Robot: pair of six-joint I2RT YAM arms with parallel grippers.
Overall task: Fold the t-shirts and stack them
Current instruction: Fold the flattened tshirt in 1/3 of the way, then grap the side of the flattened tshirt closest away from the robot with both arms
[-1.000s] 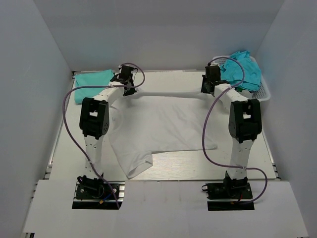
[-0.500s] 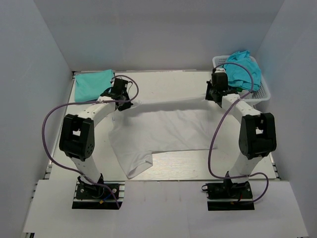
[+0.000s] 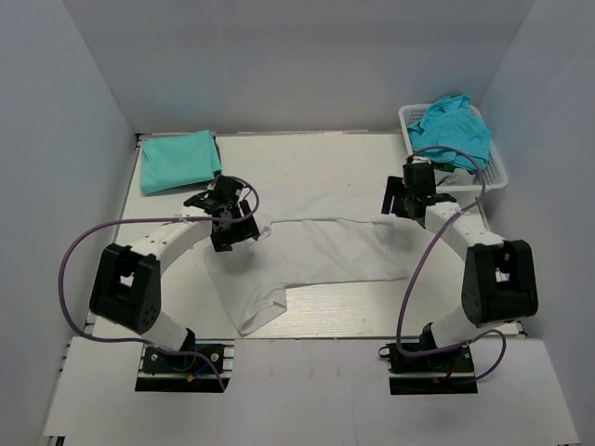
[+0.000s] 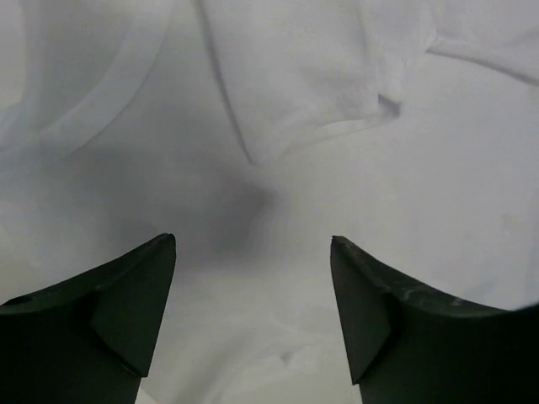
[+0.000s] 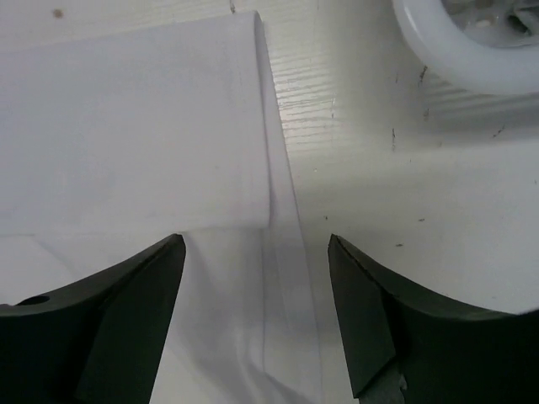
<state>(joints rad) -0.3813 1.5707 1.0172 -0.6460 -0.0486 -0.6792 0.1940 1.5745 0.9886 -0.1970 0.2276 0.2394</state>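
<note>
Both arms have drawn back toward the near side since the earlier frame, and the white t-shirt [image 3: 316, 251] now lies with its far edge folded over.

Top view: the left gripper [image 3: 234, 226] and right gripper [image 3: 398, 200] sit at the two ends of the fold, mid-table [image 3: 307, 167]. A folded teal t-shirt [image 3: 178, 160] lies at the far left. A crumpled teal t-shirt [image 3: 454, 130] fills the basket [image 3: 500, 172] at the far right.

Left wrist view: the fingers [image 4: 118, 311] are spread and hold nothing, with white cloth beneath.

Right wrist view: the fingers [image 5: 118, 320] are spread and empty over the shirt's folded edge, with the basket rim beyond.
</note>
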